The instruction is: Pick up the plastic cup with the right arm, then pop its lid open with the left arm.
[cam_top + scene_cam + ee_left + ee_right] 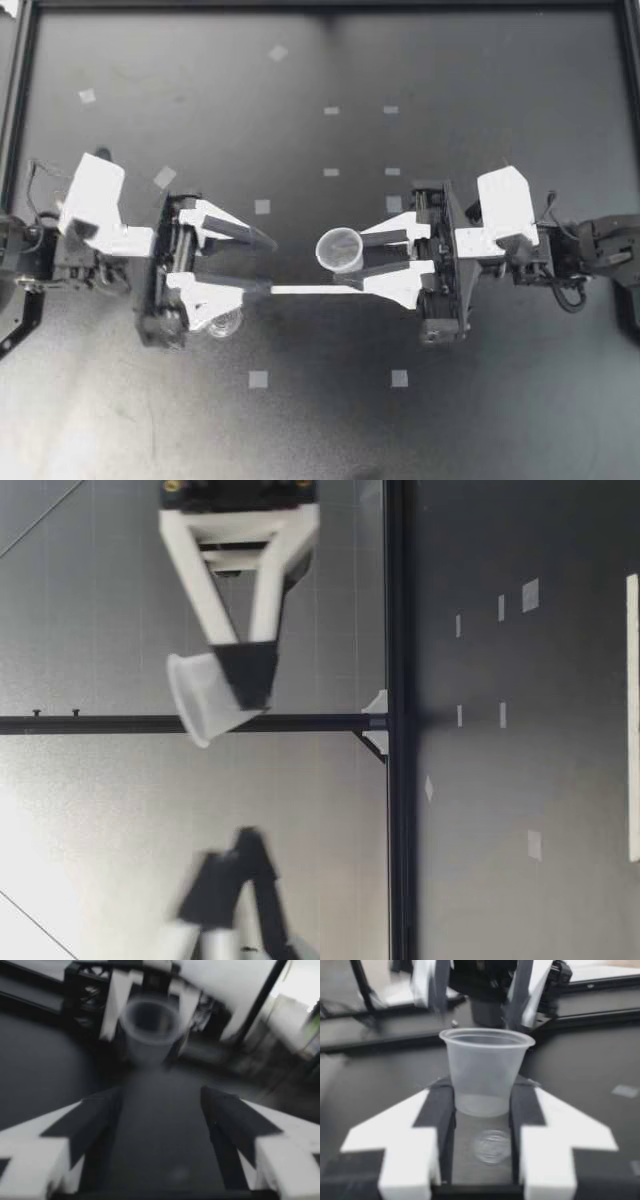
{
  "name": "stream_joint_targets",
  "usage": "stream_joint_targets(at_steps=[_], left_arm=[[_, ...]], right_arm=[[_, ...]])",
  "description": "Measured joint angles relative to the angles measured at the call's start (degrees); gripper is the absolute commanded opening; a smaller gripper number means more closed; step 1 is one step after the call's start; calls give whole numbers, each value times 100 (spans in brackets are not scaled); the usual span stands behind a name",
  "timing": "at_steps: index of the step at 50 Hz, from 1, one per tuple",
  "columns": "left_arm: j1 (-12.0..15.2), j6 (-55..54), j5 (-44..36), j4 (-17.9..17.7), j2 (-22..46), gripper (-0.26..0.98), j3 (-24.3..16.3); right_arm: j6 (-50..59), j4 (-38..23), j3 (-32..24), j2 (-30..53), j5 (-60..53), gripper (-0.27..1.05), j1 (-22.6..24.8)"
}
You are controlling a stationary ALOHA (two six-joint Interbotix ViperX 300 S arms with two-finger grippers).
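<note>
Holding: my right gripper (pixel 357 258), right of centre in the top view, pinches the clear cup (pixel 340 250) between both fingers, one pad on each side of its lower wall.
Cup: dead centre of the top frame, mouth up, a touch tilted; the low view shows it well above the table (pixel 450 60), touching nothing but those two fingers.
Other arm: my left gripper (pixel 268 264), left of centre, points straight at the cup, fingers spread wide with nothing between them; near the cup, not touching.
Left wrist view: the cup sits ahead of the open fingers, blurred.
Around: a white strip (pixel 315 290) lies on the table below the gap between the two grippers; a second clear round thing (pixel 226 322) peeks out by the base of my left gripper, lower left of centre, too small to name.
Step in hand: looks like a mid-air pass, cup presented, receiver open and lined up.
Next move calls for: closing the gap level with the cup's wall, fingers wider than the cup until they flank it, the right grip releasing only once the left has both sides.
</note>
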Motion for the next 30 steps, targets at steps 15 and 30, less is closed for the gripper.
stream_joint_targets(at_steps=[15,30], left_arm=[[0,835,800,-132,9,57,-299],[0,633,800,-141,9,57,-237]], right_arm=[[562,-70,79,70,-211,23,-9],[378,-176,79,79,-211,23,-9]])
